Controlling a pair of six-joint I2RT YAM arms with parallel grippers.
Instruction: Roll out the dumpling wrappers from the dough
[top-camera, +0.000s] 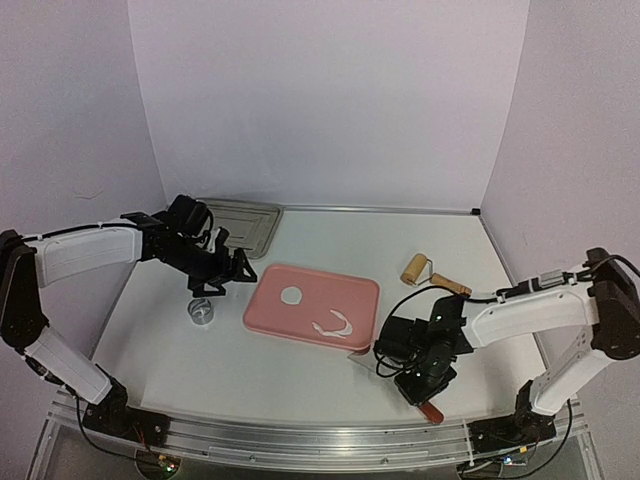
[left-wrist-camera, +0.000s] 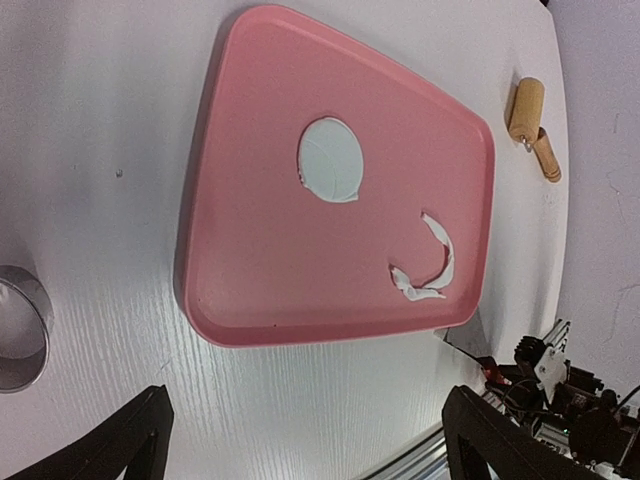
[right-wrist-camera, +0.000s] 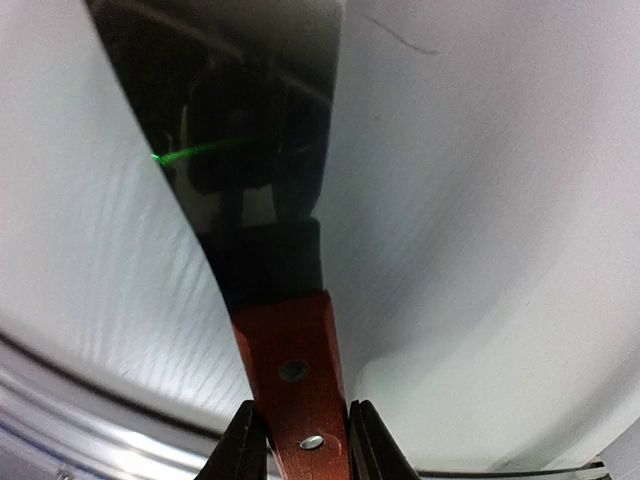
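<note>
One dumpling wrapper (top-camera: 291, 296) (left-wrist-camera: 331, 160), a thin round white disc, lies on the pink tray (top-camera: 350, 290) (left-wrist-camera: 250, 250). A curved white scrap strip (top-camera: 333, 326) (left-wrist-camera: 430, 270) lies near the tray's right corner. My left gripper (top-camera: 225, 278) (left-wrist-camera: 305, 440) hovers open over the table, left of the tray, holding nothing. My right gripper (top-camera: 420, 385) (right-wrist-camera: 305, 445) sits low near the table's front right, both fingers pressed on the red-brown wooden handle (right-wrist-camera: 295, 370) of a scraper with a dark shiny blade (right-wrist-camera: 240, 120).
A small metal ring cutter (top-camera: 201, 313) (left-wrist-camera: 20, 330) stands on the table left of the tray. A wooden rolling pin (top-camera: 432, 275) (left-wrist-camera: 530, 120) lies right of the tray. A metal baking tray (top-camera: 245, 222) rests at the back left.
</note>
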